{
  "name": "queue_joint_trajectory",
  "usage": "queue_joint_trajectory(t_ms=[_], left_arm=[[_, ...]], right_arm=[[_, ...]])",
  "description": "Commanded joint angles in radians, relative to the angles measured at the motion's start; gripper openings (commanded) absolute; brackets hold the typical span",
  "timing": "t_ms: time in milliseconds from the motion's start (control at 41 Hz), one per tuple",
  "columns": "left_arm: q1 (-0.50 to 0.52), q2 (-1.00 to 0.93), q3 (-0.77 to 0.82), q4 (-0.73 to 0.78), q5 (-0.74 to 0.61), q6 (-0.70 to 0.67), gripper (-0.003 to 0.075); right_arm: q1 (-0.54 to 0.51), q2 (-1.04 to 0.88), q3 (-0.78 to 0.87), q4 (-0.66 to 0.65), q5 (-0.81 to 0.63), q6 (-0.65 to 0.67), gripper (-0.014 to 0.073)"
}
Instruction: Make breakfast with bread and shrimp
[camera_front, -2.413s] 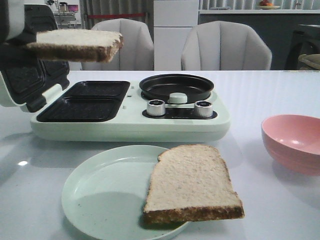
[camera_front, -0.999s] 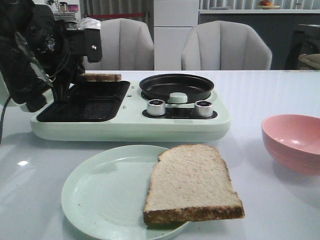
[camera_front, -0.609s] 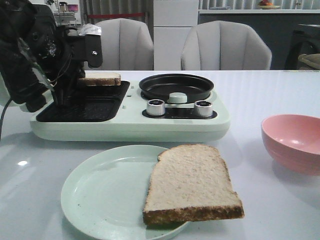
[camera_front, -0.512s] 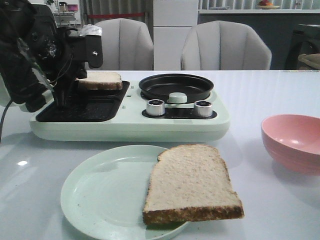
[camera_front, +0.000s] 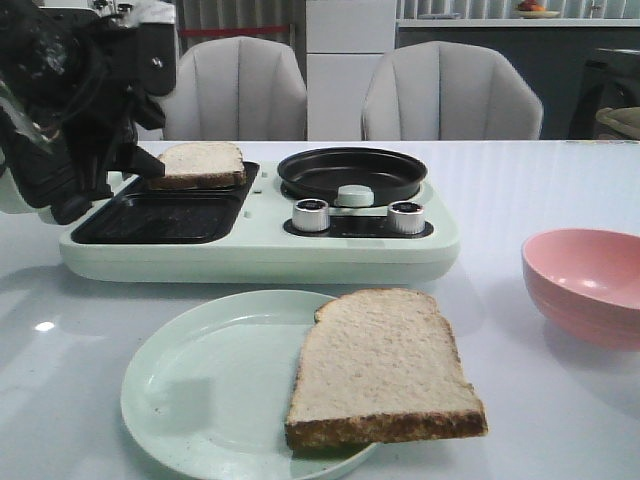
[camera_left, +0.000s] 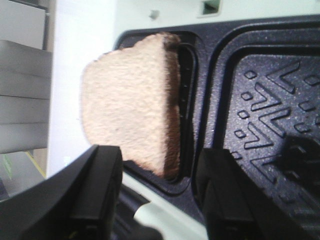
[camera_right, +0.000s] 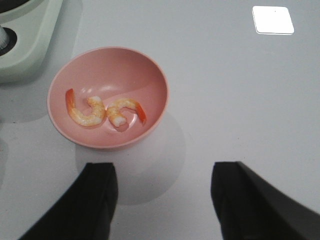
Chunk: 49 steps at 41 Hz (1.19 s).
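One bread slice (camera_front: 200, 163) lies on the rear grill well of the breakfast maker (camera_front: 260, 250), tilted, with one side over the well's rim. In the left wrist view this slice (camera_left: 130, 107) is just beyond my jaws, which stand apart with nothing between them. My left gripper (camera_front: 135, 160) (camera_left: 160, 167) is open beside it. The second bread slice (camera_front: 385, 365) lies on the pale green plate (camera_front: 215, 390), overhanging its front right rim. Two shrimp (camera_right: 87, 111) (camera_right: 125, 109) lie in the pink bowl (camera_right: 150, 75). My right gripper (camera_right: 162, 172) is open and hovers above the table near the bowl.
The pink bowl (camera_front: 545, 250) stands at the right of the table. A round black pan (camera_front: 352, 172) and two knobs (camera_front: 312, 214) sit on the maker's right half. The front grill well (camera_front: 165, 215) is bare. Two chairs stand behind the table.
My left gripper brought the bread slice down onto the rear grill well, let it go, and drew back up and to the left. The plate's slice and the bowl have not moved.
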Motion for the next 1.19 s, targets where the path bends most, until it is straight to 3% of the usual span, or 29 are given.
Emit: queue_joint_trajectory(t_ms=[0,171,439,634,780,975,1170], left_arm=[[-0.008,-0.124,0.02,0.014,-0.003,-0.103,0.0406],[-0.037,-0.269,0.119,0.014,0.048,-0.289,0.0406],[-0.11,-0.555,0.322,0.014,0.042,-0.692,0.0406],[-0.15,-0.745,0.489,0.014,0.048,-0.694,0.0406],[-0.15,-0.847,0.527,0.014,0.101,-0.662,0.0391],[-0.15,-0.862,0.535,0.014,0.16,-0.662,0.0328],[-0.15,-0.862,0.541,0.014,0.162,-0.662,0.0328]], right_arm=[[0.003,0.007,-0.028,0.005,-0.074,-0.003,0.0519],[0.003,0.007,-0.028,0.005,-0.074,-0.003,0.0519],[0.003,0.007,-0.028,0.005,-0.074,-0.003,0.0519],[0.003,0.007,-0.028,0.005,-0.074,-0.003,0.0519],[0.003,0.007,-0.028,0.005,-0.074,-0.003,0.0519],[0.003,0.007,-0.028,0.005,-0.074,-0.003,0.0519],[0.003,0.007,-0.028,0.005,-0.074,-0.003,0.0519]])
